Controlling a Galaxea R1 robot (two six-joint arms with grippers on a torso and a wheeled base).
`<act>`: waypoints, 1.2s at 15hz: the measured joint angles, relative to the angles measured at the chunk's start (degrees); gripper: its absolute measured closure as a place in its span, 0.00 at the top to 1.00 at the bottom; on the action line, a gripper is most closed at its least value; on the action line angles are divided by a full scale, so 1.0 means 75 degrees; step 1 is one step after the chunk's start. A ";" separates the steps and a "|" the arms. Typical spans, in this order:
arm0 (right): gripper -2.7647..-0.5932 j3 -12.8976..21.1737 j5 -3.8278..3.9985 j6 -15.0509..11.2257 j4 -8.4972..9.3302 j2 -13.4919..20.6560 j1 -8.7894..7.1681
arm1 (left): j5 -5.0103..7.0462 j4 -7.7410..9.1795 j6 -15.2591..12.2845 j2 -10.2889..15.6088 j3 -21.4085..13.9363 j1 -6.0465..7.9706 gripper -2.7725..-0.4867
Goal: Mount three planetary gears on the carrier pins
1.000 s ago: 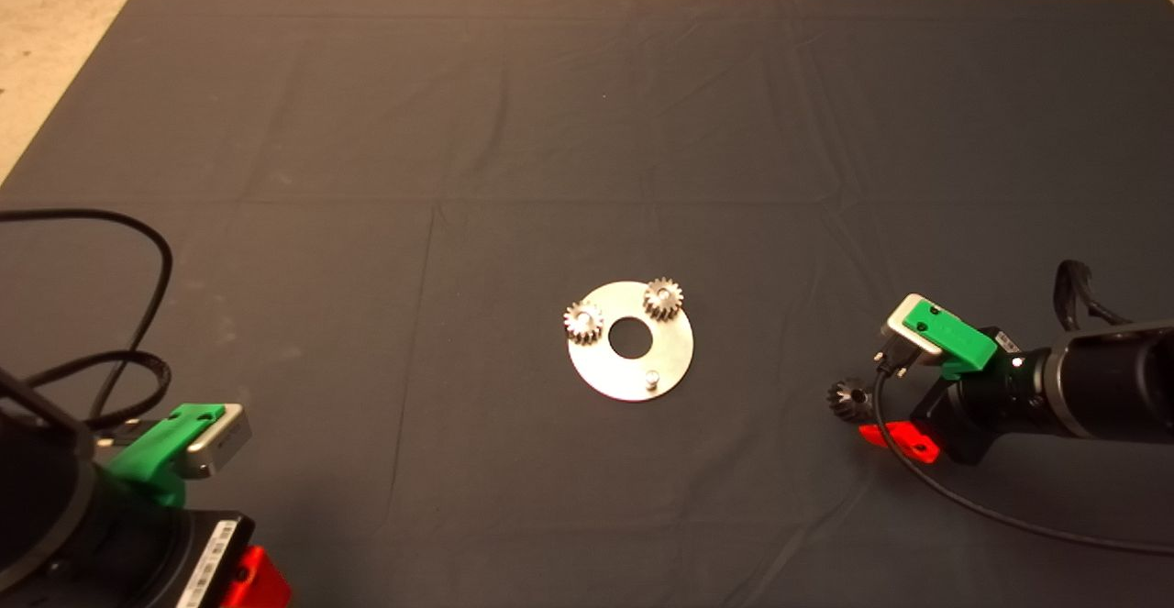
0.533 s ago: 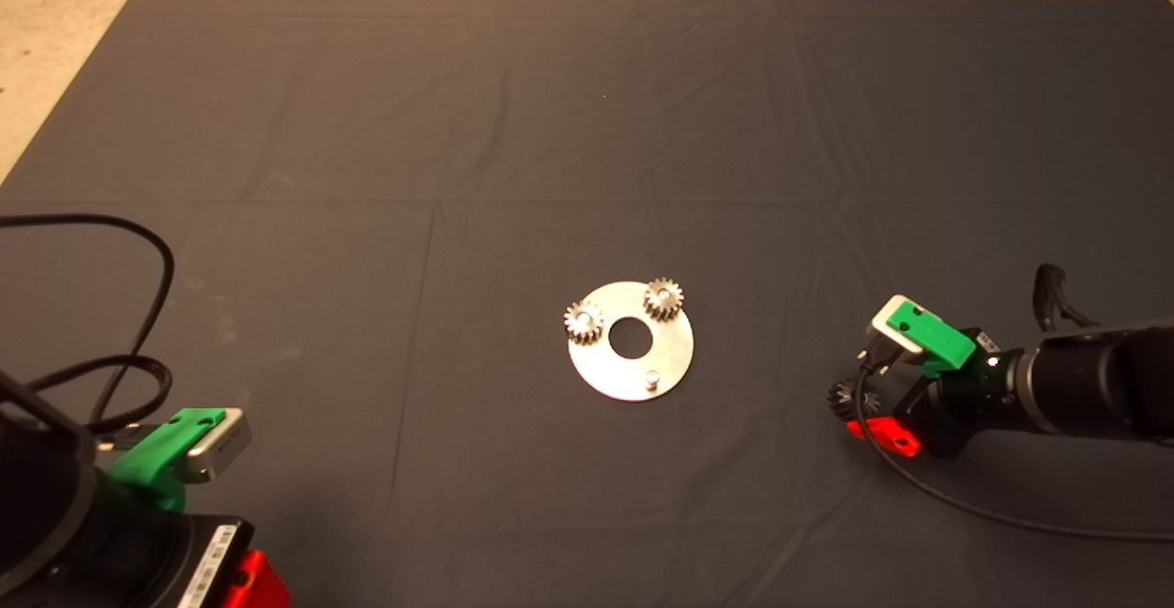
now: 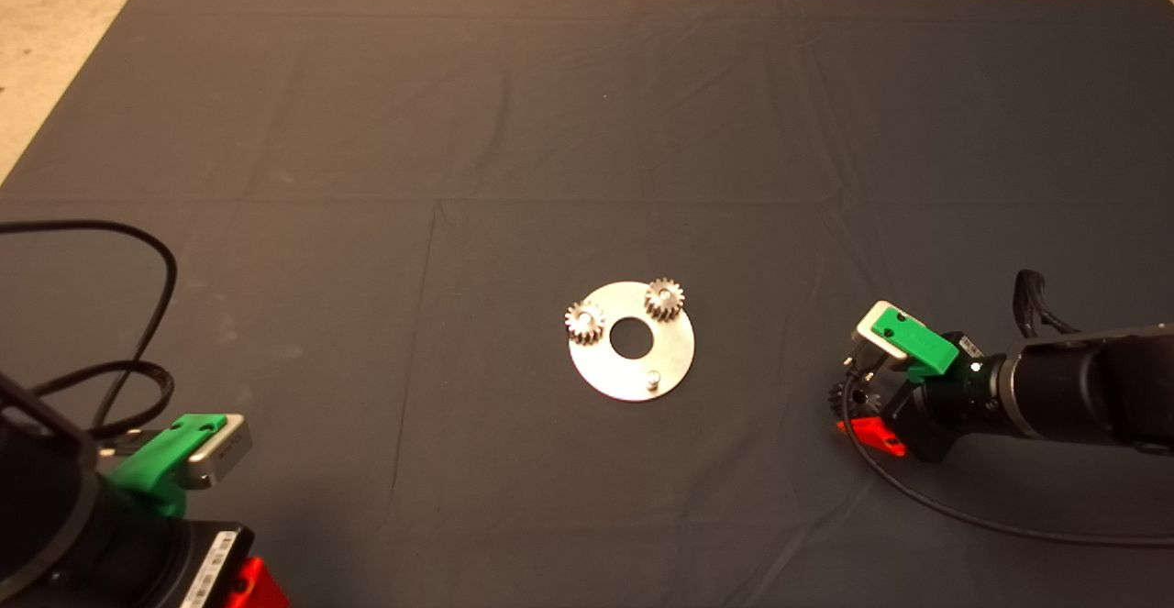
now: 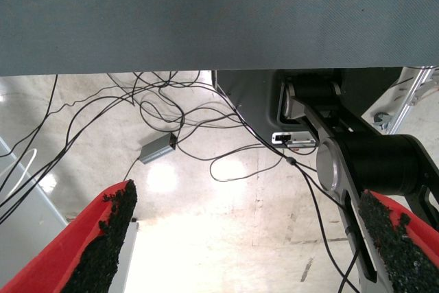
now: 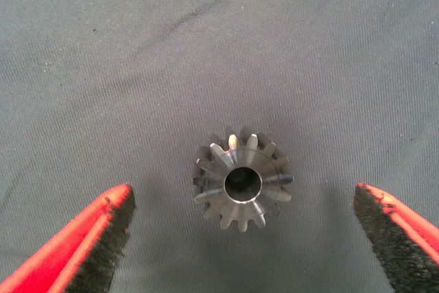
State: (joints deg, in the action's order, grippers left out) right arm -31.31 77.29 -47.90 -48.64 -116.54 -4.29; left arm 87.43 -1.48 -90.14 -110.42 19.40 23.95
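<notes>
While left arm sits parked, right does the work:

Left hand (image 3: 197,447): parked at the near left corner of the mat, off the table's edge side. Fingers (image 4: 113,238) spread wide, nothing between them. Its wrist view shows only floor, loose cables and a stand past the mat edge.

Right hand (image 3: 858,406): low over the mat at the near right, straddling the loose gear. Fingers (image 5: 103,238) wide apart, one on each side of the gear, neither pad touching it.

Loose gear (image 5: 242,180): third of the planetary gears, lying flat on the mat with bore facing up, centred between the right hand's fingers. In the head view it is mostly hidden under the hand (image 3: 848,395). Well apart from the disc, to its right.

Disc (image 3: 674,351): flat on the mat near the centre, central hole open.

Empty pin (image 3: 652,377): near-side one of the carrier pins, bare.

Seated gears: one on the left pin (image 3: 583,321), one on the far right pin (image 3: 663,298), both sitting flat on the disc.

Mat (image 3: 587,113): dark cloth, creased, covers the table to its far edge.
</notes>
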 joint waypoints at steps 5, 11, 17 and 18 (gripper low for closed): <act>0.70 -0.0137 0.0003 -0.0003 -0.0125 0.0001 0.0111 | 0.0000 0.0000 0.0000 0.0002 0.0000 -0.0002 0.81; 0.63 -0.0137 0.0007 -0.0005 -0.0185 0.0005 0.0319 | 0.0000 0.0000 0.0002 0.0001 0.0000 -0.0041 0.81; 0.49 -0.0137 0.0003 -0.0011 -0.0320 0.0008 0.0323 | 0.0000 0.0000 0.0002 0.0000 -0.0003 -0.0041 0.81; 0.49 -0.0140 0.0003 -0.0011 -0.0368 0.0005 0.0363 | -0.0003 0.0000 0.0002 0.0000 -0.0003 -0.0041 0.81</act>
State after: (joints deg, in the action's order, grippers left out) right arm -32.35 77.31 -47.98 -51.40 -116.51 -1.57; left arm 87.41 -1.48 -90.13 -110.42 19.37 23.65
